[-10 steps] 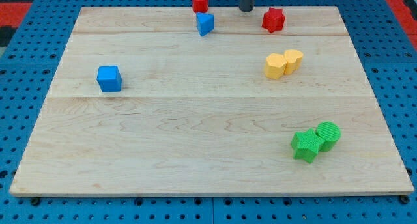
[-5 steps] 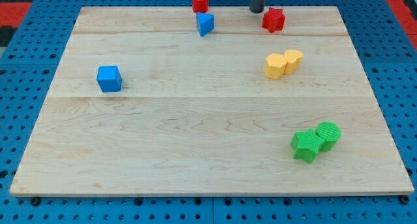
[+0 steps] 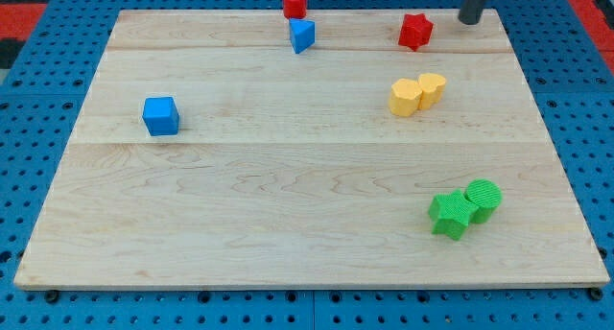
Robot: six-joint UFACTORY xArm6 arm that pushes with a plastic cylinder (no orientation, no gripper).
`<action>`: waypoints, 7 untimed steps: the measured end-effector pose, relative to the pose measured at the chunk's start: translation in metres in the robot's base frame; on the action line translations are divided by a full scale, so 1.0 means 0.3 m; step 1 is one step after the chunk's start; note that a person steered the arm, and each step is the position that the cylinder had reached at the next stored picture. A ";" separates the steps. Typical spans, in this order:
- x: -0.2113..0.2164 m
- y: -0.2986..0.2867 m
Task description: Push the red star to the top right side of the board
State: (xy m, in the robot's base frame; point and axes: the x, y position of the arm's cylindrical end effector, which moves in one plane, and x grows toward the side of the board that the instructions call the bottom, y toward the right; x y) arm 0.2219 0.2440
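Note:
The red star (image 3: 415,31) lies near the board's top edge, right of centre. My tip (image 3: 469,21) is at the top right of the board, to the right of the red star and a little above it, with a gap between them. The rod runs out of the view's top.
A red cylinder (image 3: 295,2) and a blue triangular block (image 3: 302,35) sit at the top centre. Two yellow blocks (image 3: 417,92) touch below the star. A blue cube (image 3: 161,115) is at the left. A green star (image 3: 449,216) and green cylinder (image 3: 483,200) touch at the lower right. The wooden board (image 3: 288,176) lies on a blue pegboard.
My tip moved from left of the red star to its right side. The red star shifted slightly to the right and down.

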 end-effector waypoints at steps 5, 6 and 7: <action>0.095 -0.397; 0.065 -0.336; 0.061 -0.266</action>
State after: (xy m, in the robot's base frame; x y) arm 0.2400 0.1642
